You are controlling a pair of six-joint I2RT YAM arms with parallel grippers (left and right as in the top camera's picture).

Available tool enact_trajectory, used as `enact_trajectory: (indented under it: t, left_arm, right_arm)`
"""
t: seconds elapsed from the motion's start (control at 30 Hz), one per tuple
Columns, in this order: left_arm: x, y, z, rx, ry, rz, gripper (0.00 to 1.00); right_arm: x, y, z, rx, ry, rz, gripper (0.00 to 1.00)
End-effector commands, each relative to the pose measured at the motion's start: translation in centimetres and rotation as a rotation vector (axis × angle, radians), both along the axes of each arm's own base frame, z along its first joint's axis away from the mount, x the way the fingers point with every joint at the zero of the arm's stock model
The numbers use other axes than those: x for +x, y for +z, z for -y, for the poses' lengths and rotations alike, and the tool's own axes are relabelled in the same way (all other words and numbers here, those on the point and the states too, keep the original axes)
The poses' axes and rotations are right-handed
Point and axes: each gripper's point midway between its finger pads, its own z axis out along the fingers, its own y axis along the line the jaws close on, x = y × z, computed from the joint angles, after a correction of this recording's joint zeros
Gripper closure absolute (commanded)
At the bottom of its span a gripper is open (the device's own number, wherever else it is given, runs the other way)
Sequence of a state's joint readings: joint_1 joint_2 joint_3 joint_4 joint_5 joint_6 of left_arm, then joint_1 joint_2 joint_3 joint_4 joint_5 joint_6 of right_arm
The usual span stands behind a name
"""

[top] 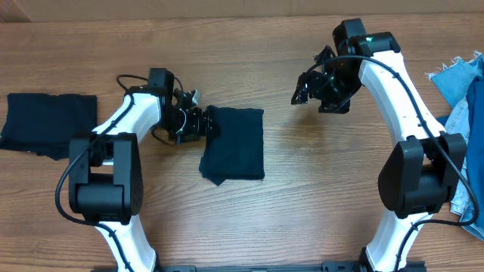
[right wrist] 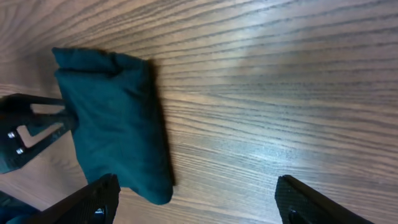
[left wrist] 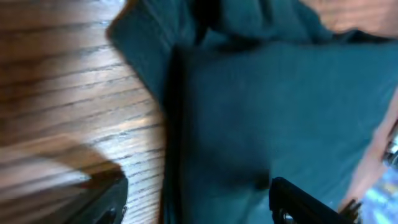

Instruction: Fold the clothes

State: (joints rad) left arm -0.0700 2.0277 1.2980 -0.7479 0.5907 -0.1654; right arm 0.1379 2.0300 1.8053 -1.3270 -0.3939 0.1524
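The left gripper (top: 198, 122) has its jaws apart at the left edge of the folded dark garment (top: 233, 143), which lies mid-table. The right gripper (top: 306, 87) hovers spread wide over the wooden table (top: 302, 189), to the garment's upper right.

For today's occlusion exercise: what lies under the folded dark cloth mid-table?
The folded dark cloth rests on the wooden table; anything beneath it is covered and cannot be seen.
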Motion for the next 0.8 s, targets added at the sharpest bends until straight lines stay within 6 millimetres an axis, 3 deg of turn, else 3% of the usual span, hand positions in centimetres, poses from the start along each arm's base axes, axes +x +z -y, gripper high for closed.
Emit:
enact_trajectory:
  t: [0.0,0.1,0.27,0.33,0.4,0.47,0.53,0.63,0.7,0.77]
  left_arm:
    - [-1.8,-3.2,-1.1,0.055,0.216,-0.171,0.17]
    - [-3.3,-3.9,0.8,-0.025,0.221,-0.208,0.17]
    - [-6.9,-4.7,3.7,-0.012,0.117,-0.275,0.20]
    - [-7.4,-4.7,3.5,-0.002,0.113,-0.294,0.23]
    - [-7.4,-4.8,3.4,0.003,0.116,-0.293,0.34]
    - [-7.4,-4.8,3.4,0.005,0.117,-0.297,0.38]
    - [-8.5,-4.7,3.2,0.018,0.134,-0.357,0.41]
    - [-9.6,-4.7,2.7,0.051,0.156,-0.416,0.34]
    - [-8.7,-5.1,2.5,0.064,0.155,-0.366,0.25]
    - [-7.5,-5.4,2.7,0.064,0.158,-0.309,0.25]
  right_arm:
    - [-0.1,2.4,0.0,0.017,0.032,0.062,0.17]
    - [-0.6,2.3,0.1,0.013,0.045,0.045,0.20]
    - [-0.8,2.3,0.1,0.012,0.045,0.035,0.21]
    - [-0.7,2.3,0.1,0.013,0.045,0.040,0.21]
    - [-0.6,2.3,0.1,0.013,0.045,0.045,0.21]
    - [-0.5,2.4,0.1,0.014,0.045,0.047,0.21]
    - [-0.5,2.3,0.1,0.014,0.046,0.047,0.22]
    - [-0.6,2.3,0.1,0.013,0.048,0.047,0.22]
    - [-0.7,2.3,0.1,0.013,0.062,0.047,0.22]
    - [-0.7,2.3,0.1,0.013,0.065,0.051,0.22]
